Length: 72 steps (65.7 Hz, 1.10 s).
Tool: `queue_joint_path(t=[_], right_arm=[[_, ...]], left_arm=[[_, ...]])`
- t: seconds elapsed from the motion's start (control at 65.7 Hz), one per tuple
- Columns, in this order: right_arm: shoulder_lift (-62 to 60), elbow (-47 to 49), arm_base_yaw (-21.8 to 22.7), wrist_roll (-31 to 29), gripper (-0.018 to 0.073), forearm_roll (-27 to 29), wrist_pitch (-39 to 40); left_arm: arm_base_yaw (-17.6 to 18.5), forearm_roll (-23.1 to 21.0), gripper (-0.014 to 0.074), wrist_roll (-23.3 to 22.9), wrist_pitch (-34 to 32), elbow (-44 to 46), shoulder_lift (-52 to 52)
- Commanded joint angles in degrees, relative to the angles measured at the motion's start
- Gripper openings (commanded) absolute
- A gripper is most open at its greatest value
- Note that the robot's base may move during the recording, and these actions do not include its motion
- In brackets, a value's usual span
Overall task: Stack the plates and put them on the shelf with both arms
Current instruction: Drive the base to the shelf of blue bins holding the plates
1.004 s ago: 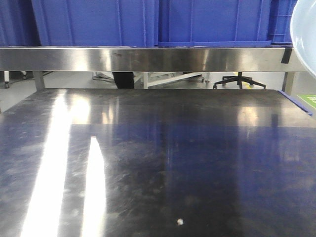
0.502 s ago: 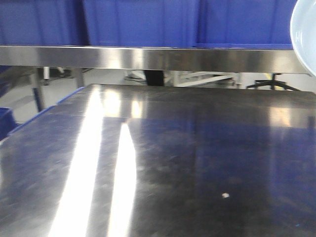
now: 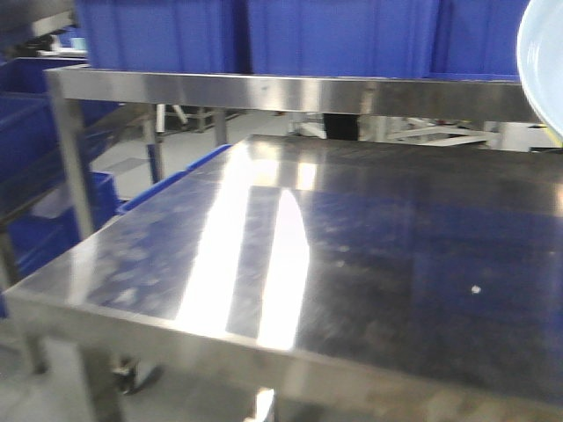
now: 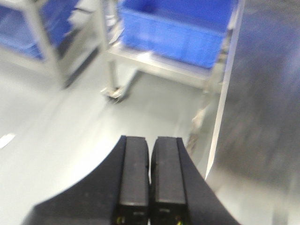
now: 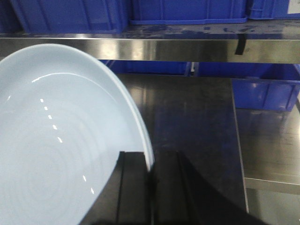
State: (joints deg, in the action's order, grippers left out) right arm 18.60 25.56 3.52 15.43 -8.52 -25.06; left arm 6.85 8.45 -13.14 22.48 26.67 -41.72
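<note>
The front view has swung. A second ago the bench (image 3: 396, 229) filled the frame from edge to edge; now its left edge and near corner show in the lower left. That suggests the base is turning or rolling relative to the bench while the arms are not working.

The shelf (image 3: 264, 88) runs across the top of the frame with blue bins (image 3: 334, 35) sitting on it, so free room up there looks scarce.

The plate (image 3: 545, 61) has kept its spot at the upper right edge of the front view. In the right wrist view it fills the left half, tilted in the air, with its rim pinched in the right claw (image 5: 151, 187). Only one plate can be made out, so whether the stacking is done cannot be told.

The left claw (image 4: 150, 178) is closed on nothing. It sits over the floor (image 4: 61, 131) beside the bench's edge.
</note>
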Motion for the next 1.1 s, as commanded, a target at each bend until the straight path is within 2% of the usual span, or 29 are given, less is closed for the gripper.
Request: queue_joint_path(t=[0.0,1.08], right_arm=[[0.10,1.71,0.45,-0.15,0.0057,-0.28,6.01],[0.10,1.71,0.45,-0.15,0.0057,-0.28,6.01]], left_arm=[[-0.08,0.06,0.0082,-0.50,-4.28,1.67,0.30],[-0.08,0.06,0.0082,-0.50,-4.28,1.67,0.30]])
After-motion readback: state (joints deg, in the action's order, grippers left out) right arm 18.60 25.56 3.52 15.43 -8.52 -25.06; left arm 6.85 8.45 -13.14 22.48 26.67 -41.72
